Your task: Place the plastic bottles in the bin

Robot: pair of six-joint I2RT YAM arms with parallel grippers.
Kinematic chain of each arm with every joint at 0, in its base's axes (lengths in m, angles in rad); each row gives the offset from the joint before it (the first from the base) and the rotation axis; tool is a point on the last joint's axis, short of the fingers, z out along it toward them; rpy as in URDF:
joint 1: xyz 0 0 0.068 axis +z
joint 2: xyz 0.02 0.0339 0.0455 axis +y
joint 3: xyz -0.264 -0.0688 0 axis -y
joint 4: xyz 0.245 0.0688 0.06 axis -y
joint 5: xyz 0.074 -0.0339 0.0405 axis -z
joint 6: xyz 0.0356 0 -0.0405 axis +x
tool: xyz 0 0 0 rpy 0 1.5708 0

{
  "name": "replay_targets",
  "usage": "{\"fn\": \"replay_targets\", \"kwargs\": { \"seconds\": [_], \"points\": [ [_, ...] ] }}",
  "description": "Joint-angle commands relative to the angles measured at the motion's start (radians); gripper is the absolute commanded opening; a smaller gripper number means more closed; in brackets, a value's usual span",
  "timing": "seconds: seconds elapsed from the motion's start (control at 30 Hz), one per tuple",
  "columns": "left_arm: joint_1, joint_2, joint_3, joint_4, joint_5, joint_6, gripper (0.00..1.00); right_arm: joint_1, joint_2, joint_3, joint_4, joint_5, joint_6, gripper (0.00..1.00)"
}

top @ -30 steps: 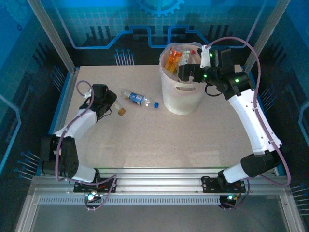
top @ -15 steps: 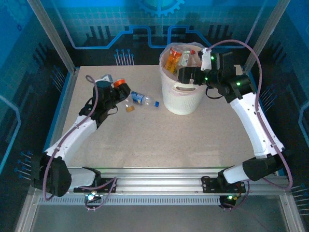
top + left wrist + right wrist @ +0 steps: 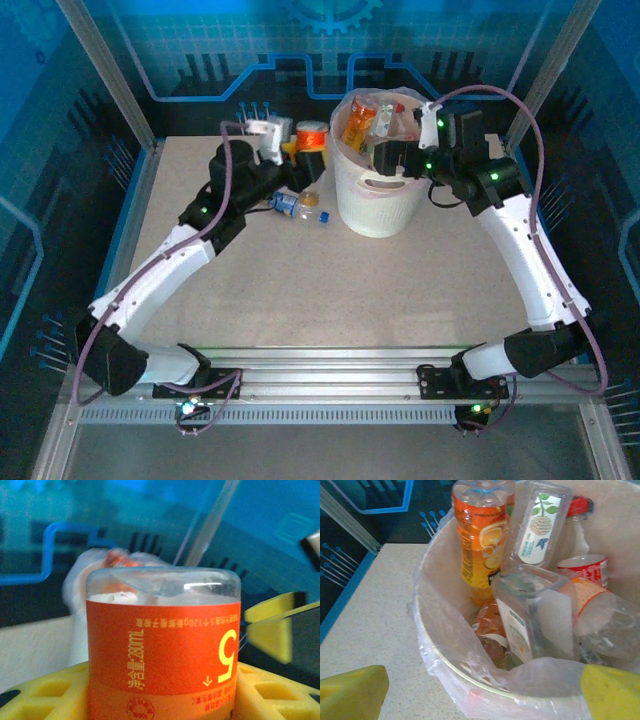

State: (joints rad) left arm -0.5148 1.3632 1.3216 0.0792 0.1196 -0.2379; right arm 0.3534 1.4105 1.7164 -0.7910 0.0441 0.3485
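**Left pincer clamped on an orange bottle, just short of the bin**

Nearest you on the table lies one loose bottle (image 3: 297,205) with a blue label. It sits just beside the bin's (image 3: 375,210) left wall and waits its turn.

Above it and a little farther back, your left gripper (image 3: 303,152) hangs raised off the table. Its jaws are closed on an orange-labelled bottle (image 3: 160,650). The wrist view shows that bottle seated squarely between the yellow pads (image 3: 45,695), so the hold looks sound. Which end carries the cap I can't tell from here.

The bin stands just to the right of the held bottle, and the bottle is not yet over the rim. Carry it rightward at this height or slightly higher. Several bottles (image 3: 480,535) inside stand on end and poke above the rim, so a low approach would likely knock them or snag the thin liner (image 3: 485,680).

Let go only once the bottle's middle is well inside the rim. Aim for the left side of the bin.

Your right gripper (image 3: 392,152) sits at the bin's right rim, jaws wide apart and holding nothing. Keep the two arms apart there, or pull the right one back first.
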Motion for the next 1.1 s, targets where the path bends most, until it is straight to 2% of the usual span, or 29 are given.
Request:
{"fn": "replay_targets", "kwargs": {
  "seconds": [0.0, 0.27, 0.53, 0.83, 1.0, 1.07],
  "points": [
    [-0.041, 0.088, 0.127, 0.090, 0.061, 0.191, 0.51, 0.010, -0.061, -0.022, -0.005, 0.084, 0.021, 1.00],
    [-0.077, 0.362, 0.411, 0.184, 0.125, 0.371, 0.51, -0.003, -0.160, -0.109, -0.003, 0.244, 0.074, 1.00],
    [-0.082, 0.607, 0.734, 0.019, 0.118, 0.522, 0.52, -0.026, -0.206, -0.151, 0.000, 0.239, 0.084, 1.00],
    [-0.088, 0.683, 0.783, -0.076, 0.080, 0.617, 0.56, -0.042, -0.215, -0.169, 0.005, 0.211, 0.093, 1.00],
    [-0.089, 0.732, 0.822, -0.129, 0.015, 0.662, 0.57, -0.045, -0.205, -0.177, 0.015, 0.187, 0.099, 1.00],
    [-0.089, 0.747, 0.838, -0.151, -0.003, 0.664, 0.61, -0.045, -0.200, -0.178, 0.016, 0.179, 0.099, 1.00]
  ]
}}
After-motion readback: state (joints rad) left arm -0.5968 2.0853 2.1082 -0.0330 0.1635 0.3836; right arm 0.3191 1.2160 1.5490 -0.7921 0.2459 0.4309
